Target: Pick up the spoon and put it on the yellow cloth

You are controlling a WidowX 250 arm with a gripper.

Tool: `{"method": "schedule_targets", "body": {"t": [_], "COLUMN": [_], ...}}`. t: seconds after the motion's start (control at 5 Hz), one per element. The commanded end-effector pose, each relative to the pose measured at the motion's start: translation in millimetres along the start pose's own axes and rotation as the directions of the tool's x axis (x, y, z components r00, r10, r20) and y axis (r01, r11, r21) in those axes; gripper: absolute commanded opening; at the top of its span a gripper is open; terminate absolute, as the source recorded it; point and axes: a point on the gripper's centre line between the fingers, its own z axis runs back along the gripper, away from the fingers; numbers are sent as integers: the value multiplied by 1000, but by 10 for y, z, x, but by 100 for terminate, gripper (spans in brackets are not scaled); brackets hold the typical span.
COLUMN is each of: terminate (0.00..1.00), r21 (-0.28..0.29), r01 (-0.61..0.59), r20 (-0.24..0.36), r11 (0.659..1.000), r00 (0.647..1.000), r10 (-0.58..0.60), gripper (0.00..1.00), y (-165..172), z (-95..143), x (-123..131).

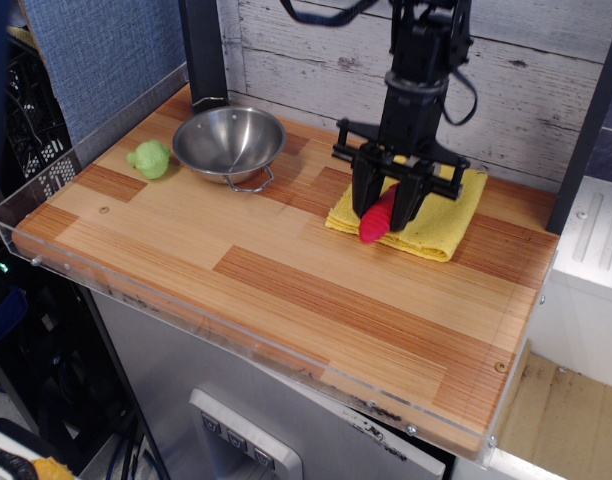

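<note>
Claw (387, 208) pinching the spoon (378, 217) by its ribbed red handle, low over the yellow cloth (441, 215); the handle's tip reaches the cloth's front edge, contact unclear, and the metal bowl is hidden behind the fingers. On the wooden counter (286, 290), the cloth lies toward 2 o'clock, a steel bowl (229, 142) at 11 o'clock, a small green lump (150, 158) at 10 o'clock.

Cloth (434, 228): on the table (286, 290), back right.
Gripper (387, 205): over the cloth's front left part.
Spoon (378, 217): between the gripper's fingers, tip at the cloth.
Bowl (229, 141): back left.
Lump (149, 158): just left of the bowl.
</note>
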Motion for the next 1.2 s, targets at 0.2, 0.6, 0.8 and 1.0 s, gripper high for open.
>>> {"method": "schedule_targets", "body": {"t": [0.2, 0.6, 0.8, 1.0], "terminate": [0, 0, 0, 0], "r21": [33, 123, 83, 16], "r01": [30, 5, 16, 20], "r20": [291, 536, 470, 387], "r11": [999, 992, 996, 1000], "r00": [956, 841, 881, 922], "r10": [-39, -71, -53, -25], "gripper": [100, 100, 100, 100], "y": [61, 463, 562, 585], "z": [690, 1472, 1387, 1291], "x": [-83, -504, -485, -471]}}
